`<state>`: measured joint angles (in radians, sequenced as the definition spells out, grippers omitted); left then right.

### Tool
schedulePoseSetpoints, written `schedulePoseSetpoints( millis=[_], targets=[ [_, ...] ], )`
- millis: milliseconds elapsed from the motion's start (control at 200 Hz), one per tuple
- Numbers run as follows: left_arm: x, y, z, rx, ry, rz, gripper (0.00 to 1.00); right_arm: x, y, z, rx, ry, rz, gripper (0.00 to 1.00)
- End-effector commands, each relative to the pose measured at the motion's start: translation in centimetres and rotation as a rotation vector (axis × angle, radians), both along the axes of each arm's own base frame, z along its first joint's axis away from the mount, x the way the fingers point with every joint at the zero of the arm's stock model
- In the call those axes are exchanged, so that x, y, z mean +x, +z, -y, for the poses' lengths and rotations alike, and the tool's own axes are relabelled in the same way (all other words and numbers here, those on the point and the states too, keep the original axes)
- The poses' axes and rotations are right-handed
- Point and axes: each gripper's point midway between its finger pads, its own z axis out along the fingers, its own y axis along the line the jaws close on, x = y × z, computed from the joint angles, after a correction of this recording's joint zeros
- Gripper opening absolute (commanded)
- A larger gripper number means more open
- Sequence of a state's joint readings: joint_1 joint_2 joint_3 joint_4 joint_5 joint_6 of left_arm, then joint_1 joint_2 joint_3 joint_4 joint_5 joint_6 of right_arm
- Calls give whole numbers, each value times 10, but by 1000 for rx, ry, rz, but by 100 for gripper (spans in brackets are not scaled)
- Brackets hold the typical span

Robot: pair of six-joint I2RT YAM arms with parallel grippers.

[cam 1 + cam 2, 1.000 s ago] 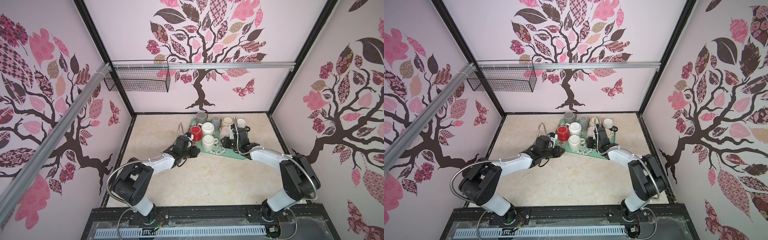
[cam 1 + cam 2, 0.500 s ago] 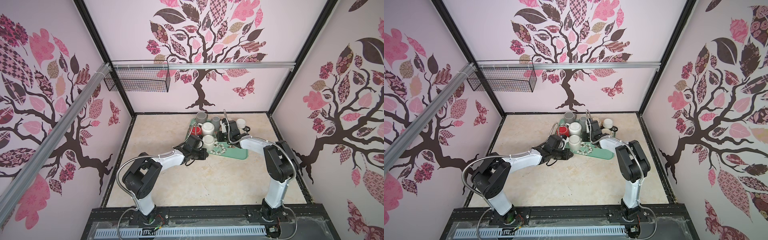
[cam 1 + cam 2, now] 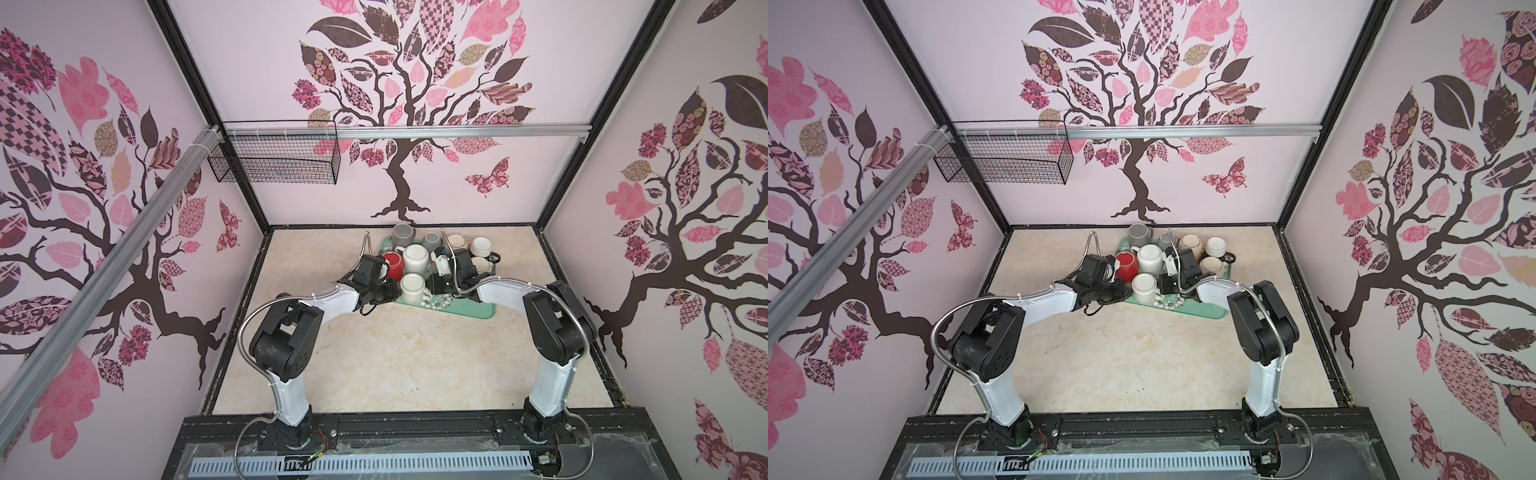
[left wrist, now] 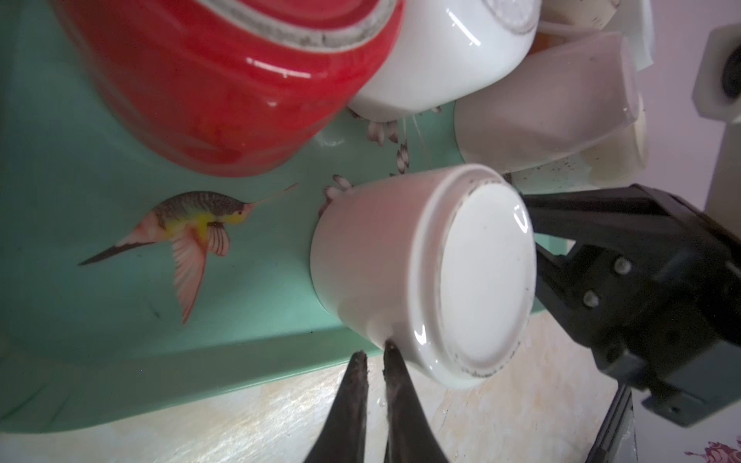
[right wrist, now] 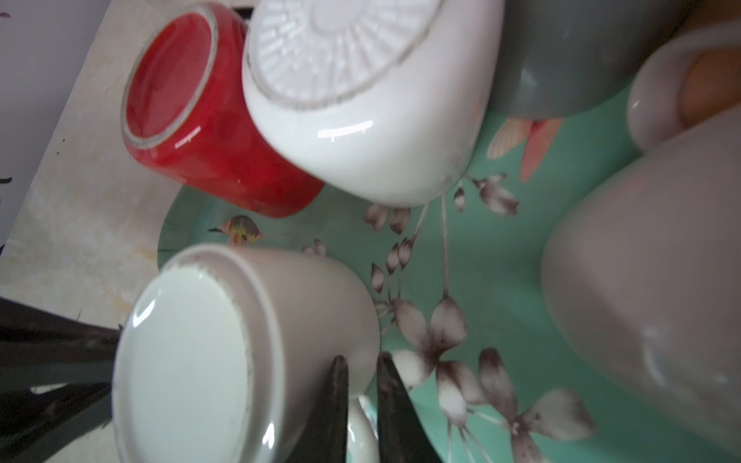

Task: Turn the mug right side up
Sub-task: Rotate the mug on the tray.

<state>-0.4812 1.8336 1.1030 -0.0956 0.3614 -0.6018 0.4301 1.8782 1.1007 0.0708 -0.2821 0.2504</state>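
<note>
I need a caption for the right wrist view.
Right pincer grips handle of inverted white mug on green tray.

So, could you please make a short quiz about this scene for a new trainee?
1. True or false: the front mug stands right side up.
2. The tray is: A green, B black, C red.
3. Which gripper's fingers straddle the front mug's handle?
Key: 1 false, its base faces up; 2 A; 3 the right gripper.
</note>
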Motion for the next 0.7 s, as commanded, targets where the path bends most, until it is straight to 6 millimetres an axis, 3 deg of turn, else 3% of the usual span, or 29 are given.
schedulePoseSetpoints(
  millis=[0, 230, 375, 585, 695],
  targets=[
    [3, -2, 10, -8, -19, -18, 15, -29, 8, -6, 45, 28, -26, 19],
    [23, -3, 18, -8, -5, 14, 17, -43, 13, 2, 63, 10, -9, 20],
    [41, 0, 17, 66, -2, 35, 23, -35, 14, -3, 73, 9, -4, 20],
    [44, 7, 0, 152, 33, 54, 31, -21, 15, 13, 15, -104, 10, 20],
    [45, 6, 1, 157, 21, 60, 31, -19, 15, 3, 48, -63, 16, 20]
  ],
)
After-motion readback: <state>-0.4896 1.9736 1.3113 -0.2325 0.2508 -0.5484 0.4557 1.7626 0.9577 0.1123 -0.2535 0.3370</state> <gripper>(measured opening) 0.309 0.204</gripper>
